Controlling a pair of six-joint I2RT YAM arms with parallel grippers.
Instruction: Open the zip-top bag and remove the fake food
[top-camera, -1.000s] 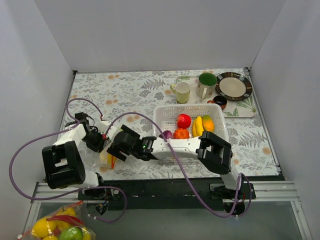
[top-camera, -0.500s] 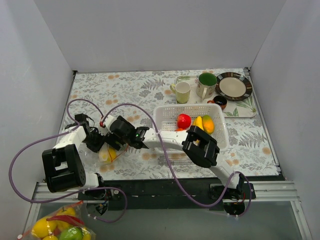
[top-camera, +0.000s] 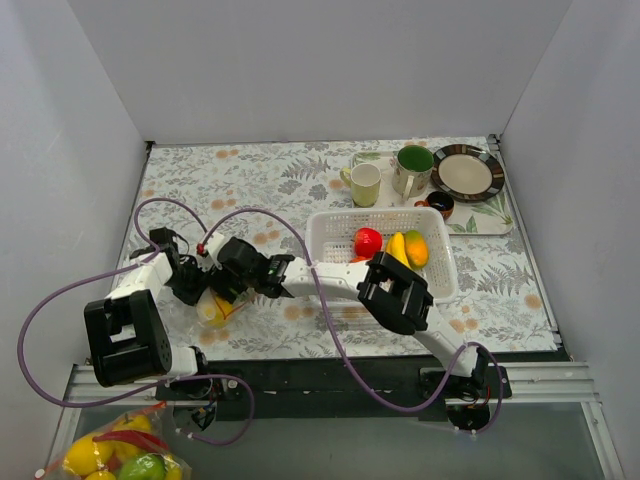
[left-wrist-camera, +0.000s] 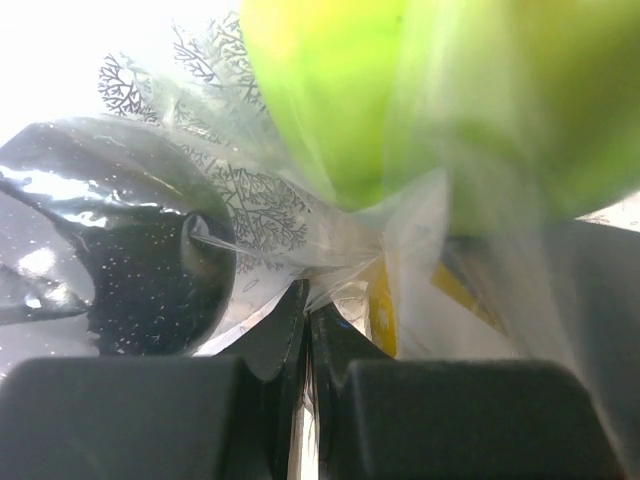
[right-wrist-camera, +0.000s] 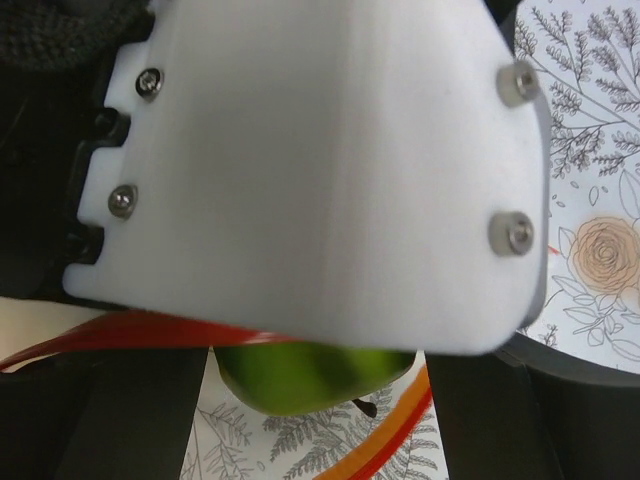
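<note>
1. Top view: my left gripper (top-camera: 196, 287) and right gripper (top-camera: 228, 288) meet over the zip-top bag (top-camera: 214, 309). The bag lies at the near left of the table (top-camera: 250, 180), well apart from the white basket (top-camera: 325, 222). Some of the fake food (top-camera: 368, 241) sits in the basket, and a yellow-green lump shows inside the bag. The two wrists crowd together here, so from above I cannot read either set of jaws.

2. Left wrist view: the left gripper is clenched on a fold of the bag's clear film, with its fingers pressed together. A green piece (left-wrist-camera: 330, 90) looms just above them, inside the plastic. I judge this hand to be my anchor, so I want a firm, motionless pinch. If I tug with it, the thin film will probably slide out and the mouth will collapse.

3. Right wrist view: a white housing (right-wrist-camera: 300, 170) blocks most of the picture. Below it runs the red zip strip (right-wrist-camera: 120, 335), and the green piece sits between my right fingers (right-wrist-camera: 100, 420). They stand wide apart on either side of it, released. They are just beside the piece, but I cannot tell whether they touch it. To do this well, I should centre on the piece and close on the fruit alone, catching neither film nor strip. The glossy round plastic will likely squirt out under a hard squeeze, so I close gently, then draw it straight out through the mouth toward the basket.
</note>
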